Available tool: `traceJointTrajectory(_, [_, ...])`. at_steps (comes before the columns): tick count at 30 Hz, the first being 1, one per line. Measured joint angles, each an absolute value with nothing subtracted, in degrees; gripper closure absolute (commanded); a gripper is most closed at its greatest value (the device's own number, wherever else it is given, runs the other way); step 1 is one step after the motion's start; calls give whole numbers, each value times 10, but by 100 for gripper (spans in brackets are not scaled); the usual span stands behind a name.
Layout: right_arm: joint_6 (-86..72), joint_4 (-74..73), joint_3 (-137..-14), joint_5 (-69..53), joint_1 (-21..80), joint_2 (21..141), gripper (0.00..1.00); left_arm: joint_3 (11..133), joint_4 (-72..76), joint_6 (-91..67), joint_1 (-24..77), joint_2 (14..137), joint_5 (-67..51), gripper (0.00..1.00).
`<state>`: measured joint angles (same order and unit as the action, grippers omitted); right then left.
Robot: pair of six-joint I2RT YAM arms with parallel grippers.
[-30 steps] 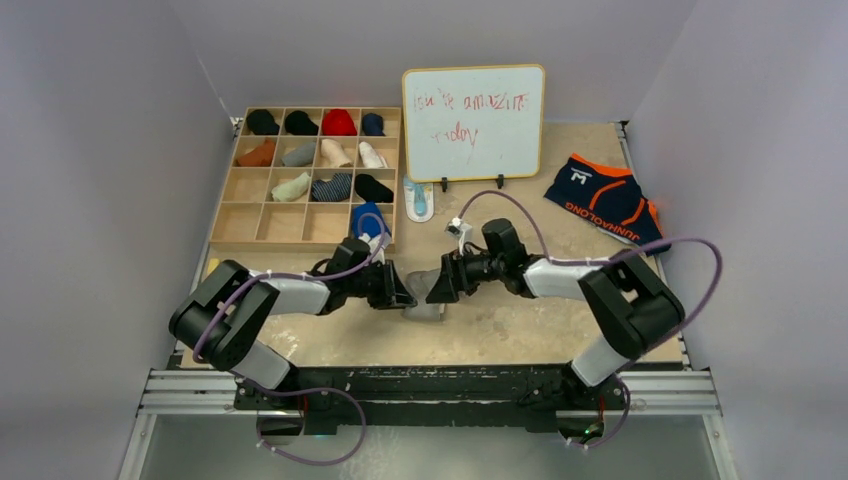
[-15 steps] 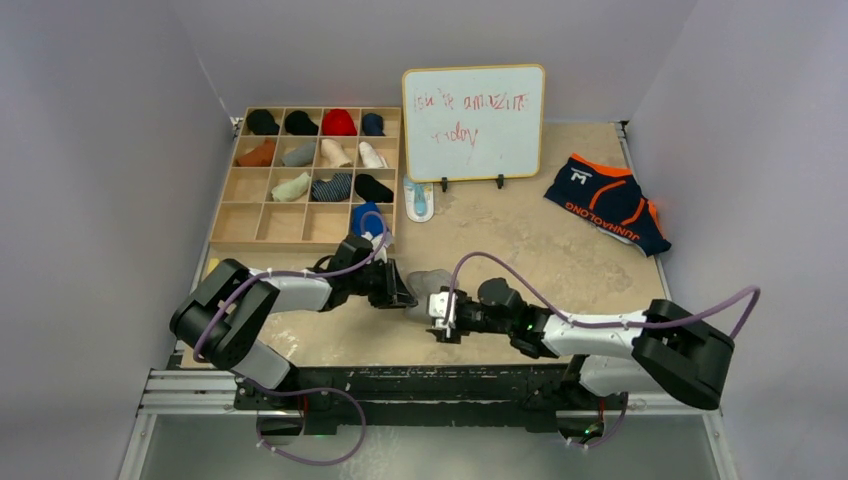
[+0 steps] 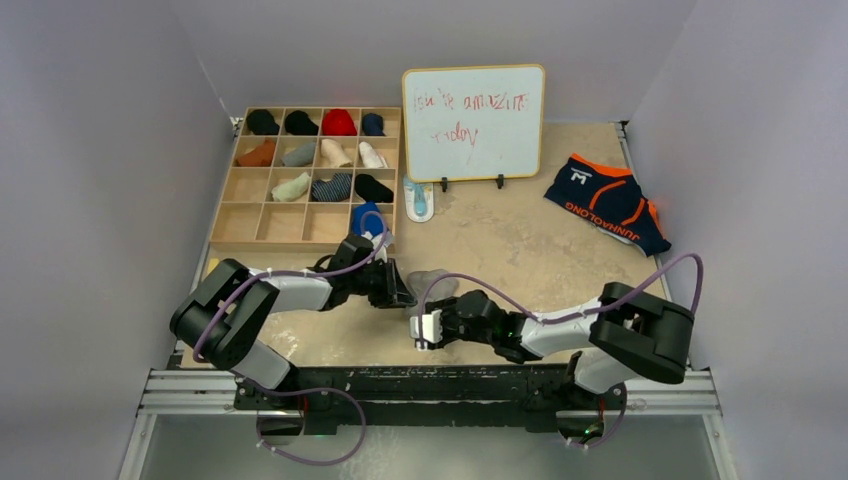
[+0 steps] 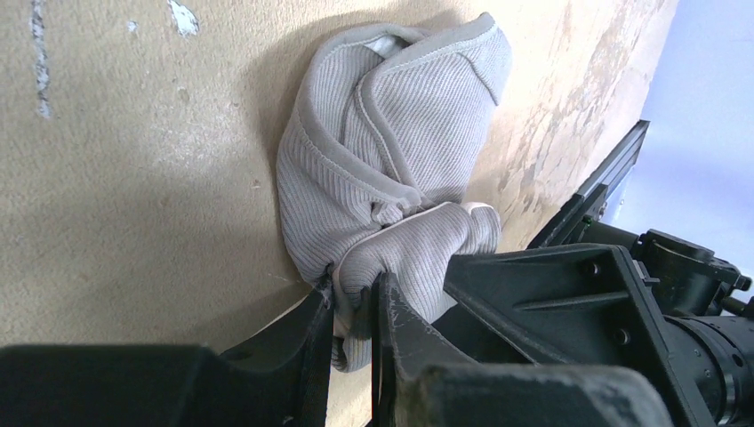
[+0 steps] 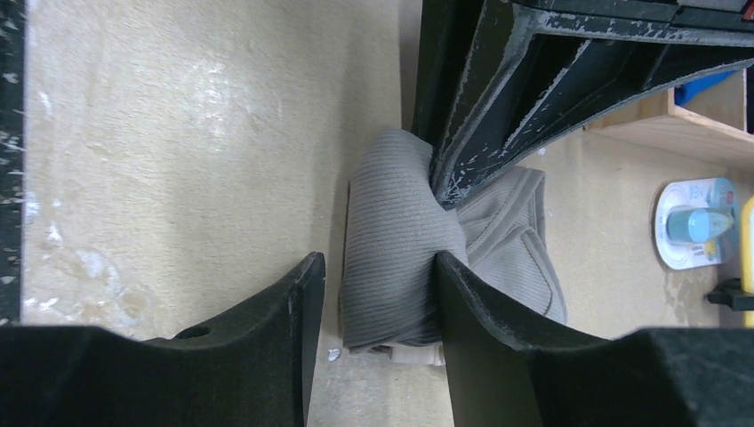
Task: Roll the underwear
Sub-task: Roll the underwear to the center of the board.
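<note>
The grey underwear [image 3: 432,284] is found bunched into a loose, partly rolled bundle on the bench [image 3: 520,250]. It is placed midway between the left and right edges and closer to the near edge than to the far one. The navy underwear [image 3: 605,203] is seen spread by the far right corner, well apart from both arms.

One end of the grey bundle is pinched by the left gripper [image 3: 402,297], whose fingers are closed on a fold of the ribbed cloth. This is shown plainly only in the left wrist view.

The right gripper [image 3: 424,328] is seen just on the near side of the bundle, its fingers spread. In the right wrist view the bundle is framed between those fingers, with its long axis roughly in line with them. One finger appears pressed against the cloth, and a gap is seen at the other.

The bundle is truly between the fingers, and from above the fingertips seem to overlap its near edge. The next move is judged to turn on the right fingers being closed across the short axis.
</note>
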<state>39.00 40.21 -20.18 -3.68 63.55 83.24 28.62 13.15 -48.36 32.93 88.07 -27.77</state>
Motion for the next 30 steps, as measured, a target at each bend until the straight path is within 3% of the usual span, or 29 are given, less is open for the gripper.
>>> traceJointTrajectory(5, [401, 422, -214, -5, 640, 862, 45, 286, 131, -484, 329, 881, -275, 100])
traceJointTrajectory(15, [414, 405, -216, 18, 642, 845, 48, 288, 123, -474, 331, 875, -270, 100])
traceJointTrajectory(23, [402, 389, -229, 23, 644, 859, 68, 289, 110, -470, 331, 866, -260, 100])
traceJointTrajectory(25, [393, 388, -241, 29, 644, 873, 91, 289, 103, -468, 330, 860, -252, 100])
traceJointTrajectory(26, [389, 388, -247, 33, 644, 880, 98, 289, 100, -467, 329, 856, -247, 100])
traceJointTrajectory(30, [367, 369, -273, 32, 639, 893, 100, 284, 93, -464, 322, 840, -227, 84])
